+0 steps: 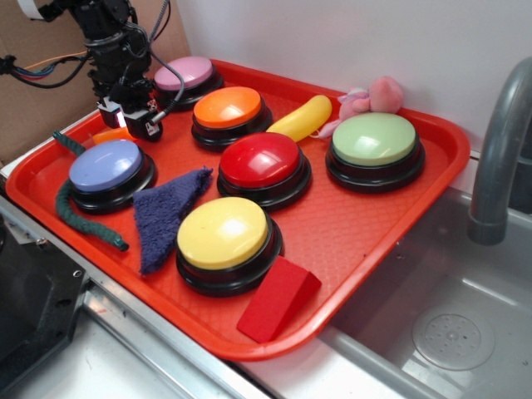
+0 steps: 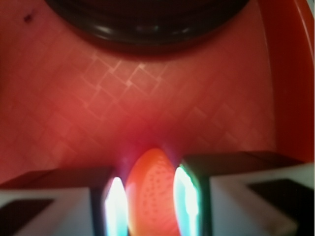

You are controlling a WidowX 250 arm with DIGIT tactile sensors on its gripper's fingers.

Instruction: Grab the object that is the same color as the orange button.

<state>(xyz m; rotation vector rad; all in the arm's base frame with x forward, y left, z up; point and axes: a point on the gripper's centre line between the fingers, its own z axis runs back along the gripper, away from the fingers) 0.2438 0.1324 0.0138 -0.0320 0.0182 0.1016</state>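
Observation:
The small glossy orange piece (image 2: 152,191) lies on the red tray (image 2: 147,98), held between my two fingers, whose pads press close on both its sides. In the exterior view my gripper (image 1: 129,125) is down at the tray's back left corner, and one end of the orange piece (image 1: 106,135) pokes out to its left. The orange button (image 1: 227,106) stands just right of the gripper, apart from it.
The pink button (image 1: 184,73) is behind the gripper and the blue button (image 1: 105,166) in front. Also on the tray are a red button (image 1: 259,158), a yellow button (image 1: 221,233), a green button (image 1: 374,139), a yellow banana toy (image 1: 302,117), a blue cloth (image 1: 166,212), a green cord (image 1: 71,199) and a red wedge (image 1: 278,299). A button's black base (image 2: 147,19) lies just ahead. A sink and tap (image 1: 499,150) are at the right.

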